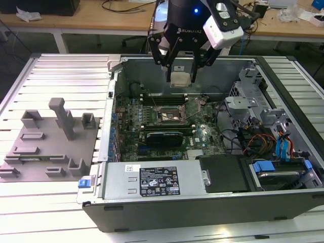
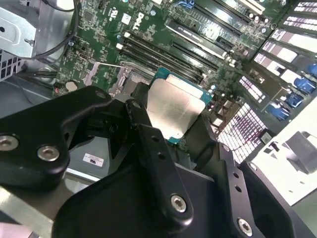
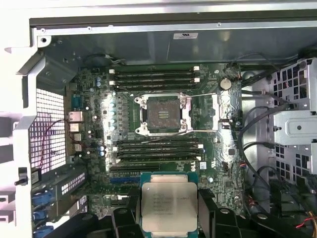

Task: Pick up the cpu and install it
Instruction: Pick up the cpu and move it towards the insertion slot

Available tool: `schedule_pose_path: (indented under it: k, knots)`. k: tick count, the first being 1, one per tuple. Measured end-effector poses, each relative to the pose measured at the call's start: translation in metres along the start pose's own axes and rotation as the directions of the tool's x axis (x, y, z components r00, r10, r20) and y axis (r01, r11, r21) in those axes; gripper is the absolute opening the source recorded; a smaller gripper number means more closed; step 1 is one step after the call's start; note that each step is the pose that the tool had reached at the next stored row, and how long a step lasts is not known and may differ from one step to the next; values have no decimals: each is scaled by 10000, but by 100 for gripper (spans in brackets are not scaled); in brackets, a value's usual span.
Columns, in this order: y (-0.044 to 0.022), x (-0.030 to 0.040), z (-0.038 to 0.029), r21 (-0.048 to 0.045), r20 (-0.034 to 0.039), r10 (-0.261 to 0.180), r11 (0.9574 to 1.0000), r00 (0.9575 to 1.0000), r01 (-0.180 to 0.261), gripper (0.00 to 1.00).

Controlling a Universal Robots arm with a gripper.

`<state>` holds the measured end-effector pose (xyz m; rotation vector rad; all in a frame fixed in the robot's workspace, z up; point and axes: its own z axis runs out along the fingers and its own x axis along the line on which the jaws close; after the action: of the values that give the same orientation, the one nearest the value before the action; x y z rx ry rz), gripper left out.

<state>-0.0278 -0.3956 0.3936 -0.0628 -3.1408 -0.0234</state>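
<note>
The cpu is a small flat square chip with a silvery top plate, and my gripper is shut on it. It hangs in the air above the open computer case, over the back of the motherboard. In both wrist views the cpu sits between the black fingers, its metal plate facing the camera. The square socket frame lies open on the motherboard, with its lever raised. In the exterior view the socket is below and in front of the held chip.
Memory slots flank the socket on both sides. A drive cage with cables fills the case on the exterior view's right, and a power supply runs along the front. Grey fixture blocks stand on the slatted table at the exterior view's left.
</note>
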Motion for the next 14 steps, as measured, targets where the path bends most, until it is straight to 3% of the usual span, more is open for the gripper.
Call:
schedule_pose_path:
  k: [10, 14]
  knots:
    - [2, -85, 88, 6, 0, 0, 10000, 10000, 0, 55]
    - [11, -109, 155, 5, 0, 1, 10000, 10000, -1, 55]
